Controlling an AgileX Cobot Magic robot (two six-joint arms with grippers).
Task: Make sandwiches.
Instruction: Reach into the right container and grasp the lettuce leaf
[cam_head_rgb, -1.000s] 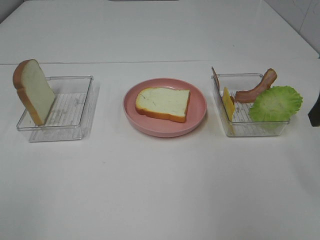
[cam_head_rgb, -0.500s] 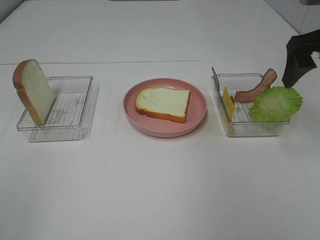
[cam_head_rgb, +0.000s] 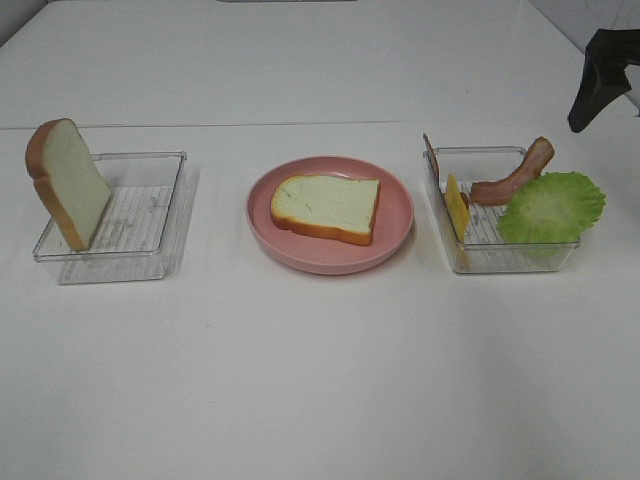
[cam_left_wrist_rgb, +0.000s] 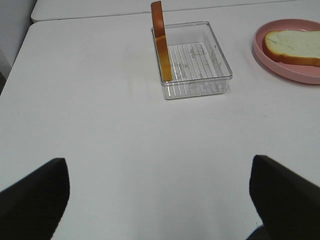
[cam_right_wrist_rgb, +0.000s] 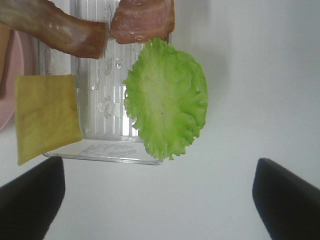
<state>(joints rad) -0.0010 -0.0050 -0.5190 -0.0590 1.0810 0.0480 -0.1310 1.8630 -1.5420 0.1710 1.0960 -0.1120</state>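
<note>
Hovering with both sets of fingers spread wide and grasping nothing, I start closest in: my left gripper (cam_left_wrist_rgb: 160, 200) hangs over bare table (cam_left_wrist_rgb: 100, 125), its fingers (cam_left_wrist_rgb: 35, 195) well parted. Further out sits the left tray (cam_left_wrist_rgb: 195, 89), where one bread slice (cam_left_wrist_rgb: 161, 42) stands on edge against the wall. That posture offers me a crust to pinch when the sandwich needs its top. Beyond it, the pink plate (cam_left_wrist_rgb: 280, 72) carries the other slice (cam_left_wrist_rgb: 295, 46) lying flat, the base every filling must land on.

My right gripper (cam_right_wrist_rgb: 159, 200), likewise released, looks straight down at the lettuce (cam_right_wrist_rgb: 167, 97), which drapes over the rim of the right tray (cam_right_wrist_rgb: 95, 147). I judge it the next layer, since it is the easiest to reach. Past it the cheese (cam_right_wrist_rgb: 45, 115) leans on the tray's wall, and a bacon strip (cam_right_wrist_rgb: 55, 27) and a second strip (cam_right_wrist_rgb: 142, 20) lie farthest. From the high camera, that gripper is raised behind the tray, toward its outer side.
</note>
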